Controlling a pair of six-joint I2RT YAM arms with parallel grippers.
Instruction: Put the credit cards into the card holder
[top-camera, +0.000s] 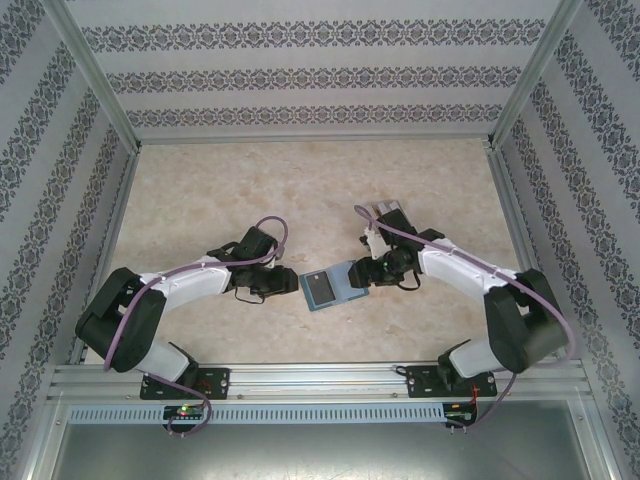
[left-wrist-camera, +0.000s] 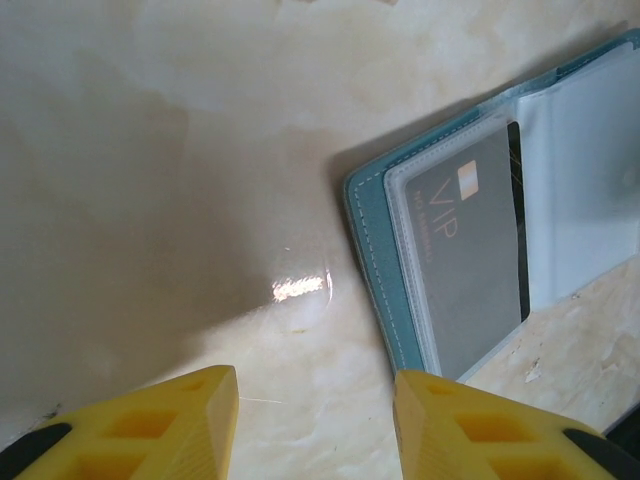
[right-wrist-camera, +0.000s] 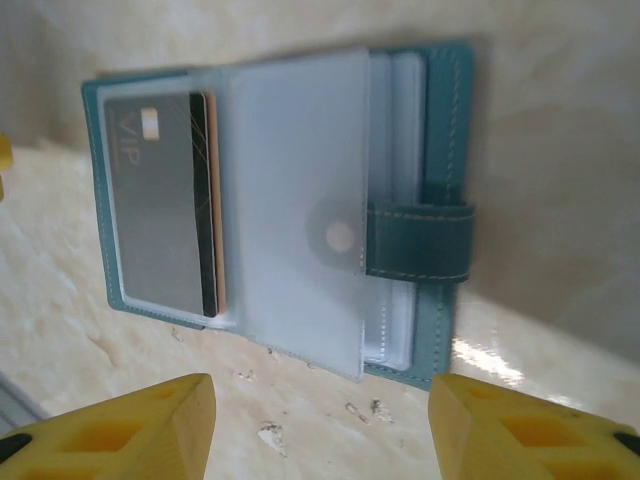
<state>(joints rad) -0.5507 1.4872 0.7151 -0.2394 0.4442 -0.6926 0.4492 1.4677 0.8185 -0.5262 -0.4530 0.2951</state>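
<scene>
Although the overhead camera shows me the teal-blue folding card holder (top-camera: 326, 288) only as a small open square on the pale marbled surface (top-camera: 300, 180), lying between the two arm tips, the wrist cameras fill in the rest. From the right wrist I see it spread flat with clear plastic sleeves fanned over it. A grey plastic card (right-wrist-camera: 160, 200) marked VIP is tucked in the left-hand sleeve, and a teal strap (right-wrist-camera: 420, 240) crosses the right edge, ending by a pale round snap (right-wrist-camera: 341, 237). A dark, gold-edged strip shows beside the grey card; I cannot tell whether it is a second card.

From the left wrist the holder is cut off by the frame's right edge, so I get little beyond the sleeve with the VIP card. The left fingers (left-wrist-camera: 200, 425) are spread apart with nothing between them, near the holder's corner. The right fingers (right-wrist-camera: 150, 430) are likewise released and empty, with the holder lying beyond them.

Overhead, some pale flat pieces (top-camera: 388, 211) near the right arm are too small to make out.
</scene>
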